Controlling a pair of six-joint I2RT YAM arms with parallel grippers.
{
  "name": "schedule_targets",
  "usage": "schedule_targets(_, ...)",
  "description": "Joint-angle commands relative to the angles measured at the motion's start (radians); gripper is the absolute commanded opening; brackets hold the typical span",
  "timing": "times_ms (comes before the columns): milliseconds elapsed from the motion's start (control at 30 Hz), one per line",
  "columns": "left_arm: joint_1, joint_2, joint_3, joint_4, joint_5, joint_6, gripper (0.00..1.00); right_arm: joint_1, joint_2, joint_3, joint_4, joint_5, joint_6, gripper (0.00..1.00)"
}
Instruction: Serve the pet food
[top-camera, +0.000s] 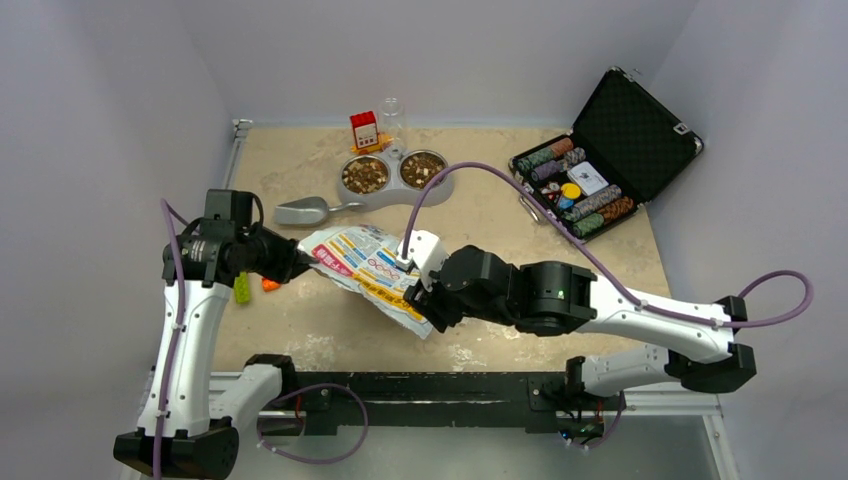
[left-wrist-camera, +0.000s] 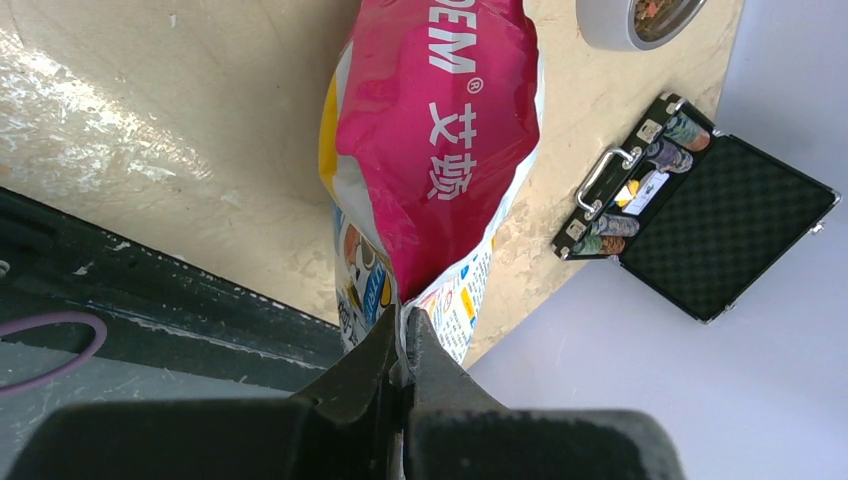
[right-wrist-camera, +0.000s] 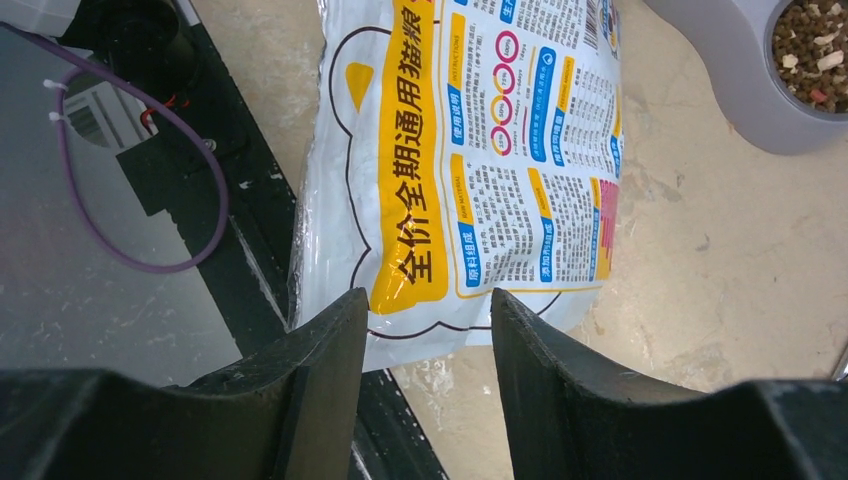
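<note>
Your left jaws are clenched on just a thin edge of the bag while your right jaws hang released over its other end, so a lift could pull it free and spill short of the bowls, where pet food lies.
</note>
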Motion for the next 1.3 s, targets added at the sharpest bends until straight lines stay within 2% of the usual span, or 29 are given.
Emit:
schedule_targets(0, 0.001, -0.017, -0.010, 0.050, -0.036, -0.005, 0.00, 0.008, 0.026, 0.069, 0.025, -0.025, -0.036, 0.52)
schedule_targets(167, 0.001, -0.009, 0.012, -0.005, -0.026, -0.047, 0.00, 0.045, 0.156, 0.183, -0.027, 0.092, -0.019, 0.52)
schedule_targets(367, 0.000, -0.002, -0.008, 0.014, 0.028, -0.091, 0.00, 0.107, 0.262, 0.263, -0.070, 0.134, -0.041, 0.51)
schedule_targets(533, 0.001, 0.008, 0.011, 0.023, 0.017, -0.107, 0.00, 0.133, 0.301, 0.275, -0.105, 0.140, -0.042, 0.47)
schedule_targets(600, 0.000, 0.020, 0.031, 0.020, 0.013, -0.115, 0.00, 0.134, 0.329, 0.282, -0.144, 0.167, -0.018, 0.44)
schedule_targets(667, 0.001, 0.032, 0.054, 0.013, 0.005, -0.116, 0.00, 0.135, 0.364, 0.301, -0.220, 0.265, 0.051, 0.38)
schedule_targets(733, 0.001, 0.043, 0.077, 0.006, -0.007, -0.110, 0.00, 0.134, 0.388, 0.314, -0.300, 0.332, 0.110, 0.27)
schedule_targets(767, 0.001, 0.045, 0.084, 0.002, -0.014, -0.101, 0.02, 0.134, 0.390, 0.310, -0.320, 0.361, 0.123, 0.22)
schedule_targets(867, 0.001, 0.048, 0.091, -0.020, -0.053, -0.066, 0.27, 0.134, 0.372, 0.285, -0.333, 0.381, 0.132, 0.11)
schedule_targets(900, 0.000, 0.049, 0.088, -0.025, -0.065, -0.056, 0.32, 0.134, 0.360, 0.272, -0.320, 0.372, 0.124, 0.09)
schedule_targets(967, 0.001, 0.052, 0.073, -0.026, -0.074, -0.041, 0.34, 0.134, 0.341, 0.254, -0.298, 0.356, 0.118, 0.07)
schedule_targets(1033, 0.000, 0.057, 0.056, -0.022, -0.081, -0.035, 0.34, 0.133, 0.334, 0.251, -0.286, 0.335, 0.106, 0.05)
schedule_targets(1067, 0.001, 0.058, 0.053, -0.019, -0.086, -0.026, 0.32, 0.133, 0.333, 0.251, -0.284, 0.326, 0.100, 0.00)
schedule_targets(1100, 0.001, 0.060, 0.053, -0.012, -0.093, -0.019, 0.29, 0.133, 0.334, 0.253, -0.283, 0.322, 0.097, 0.00)
schedule_targets(1133, 0.001, 0.061, 0.055, -0.007, -0.104, -0.011, 0.24, 0.134, 0.333, 0.256, -0.282, 0.316, 0.094, 0.00)
schedule_targets(1200, 0.001, 0.062, 0.076, -0.006, -0.134, -0.004, 0.03, 0.133, 0.325, 0.264, -0.259, 0.285, 0.062, 0.00)
schedule_targets(1267, 0.001, 0.074, 0.147, -0.036, -0.189, 0.001, 0.00, 0.133, 0.308, 0.278, -0.223, 0.255, 0.025, 0.00)
